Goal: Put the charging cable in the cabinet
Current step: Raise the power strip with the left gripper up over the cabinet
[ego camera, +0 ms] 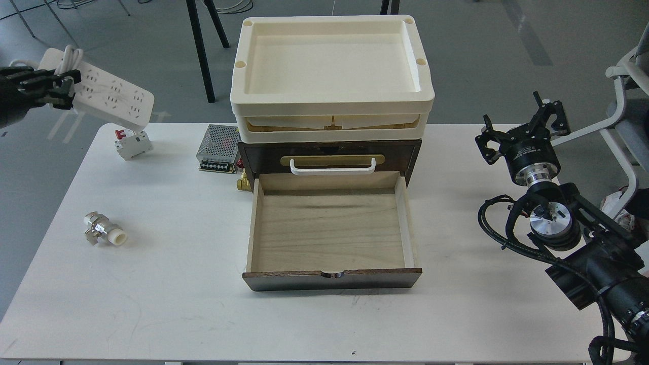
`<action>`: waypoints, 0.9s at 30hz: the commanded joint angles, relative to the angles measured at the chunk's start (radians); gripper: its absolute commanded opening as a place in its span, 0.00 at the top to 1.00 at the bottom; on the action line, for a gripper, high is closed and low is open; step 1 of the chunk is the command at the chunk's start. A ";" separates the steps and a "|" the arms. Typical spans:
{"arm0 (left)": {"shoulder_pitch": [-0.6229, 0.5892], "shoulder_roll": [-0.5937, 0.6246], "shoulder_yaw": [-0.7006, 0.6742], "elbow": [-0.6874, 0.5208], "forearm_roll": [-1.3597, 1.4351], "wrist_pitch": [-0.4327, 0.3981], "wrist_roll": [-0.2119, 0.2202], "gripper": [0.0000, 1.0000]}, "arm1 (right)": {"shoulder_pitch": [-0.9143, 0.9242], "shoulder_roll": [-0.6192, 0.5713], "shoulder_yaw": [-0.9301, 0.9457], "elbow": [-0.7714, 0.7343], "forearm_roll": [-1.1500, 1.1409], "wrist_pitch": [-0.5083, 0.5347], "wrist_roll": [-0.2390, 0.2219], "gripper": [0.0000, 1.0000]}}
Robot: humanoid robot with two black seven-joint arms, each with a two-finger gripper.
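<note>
My left gripper (pixel 60 88) is at the far left, high above the table's back-left corner, shut on the coiled-cord end of the charging cable (pixel 109 99), a flat white power strip that tilts down to the right in the air. The cabinet (pixel 329 152) stands at the table's middle back. Its light-wood drawer (pixel 329 228) is pulled out towards me and is empty. My right gripper (pixel 525 129) is open and empty, raised at the right side of the table, well apart from the cabinet.
Cream trays (pixel 329 76) sit stacked on the cabinet. A small white breaker with a red switch (pixel 132 143) and a perforated metal box (pixel 219 148) lie left of the cabinet. A small white and metal fitting (pixel 104 230) lies near the table's left edge.
</note>
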 commanded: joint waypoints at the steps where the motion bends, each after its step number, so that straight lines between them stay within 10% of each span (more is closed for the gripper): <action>1: -0.128 0.046 -0.008 -0.091 0.000 -0.046 0.011 0.99 | -0.002 0.000 0.000 0.000 0.000 0.000 -0.001 0.00; 15: -0.399 -0.095 -0.071 -0.491 -0.090 -0.402 0.098 0.99 | 0.000 0.000 0.000 -0.001 0.000 0.000 -0.001 0.00; 27: -0.334 -0.535 -0.092 -0.586 -0.242 -0.411 0.181 1.00 | 0.002 0.000 0.000 -0.001 0.000 0.000 0.001 0.00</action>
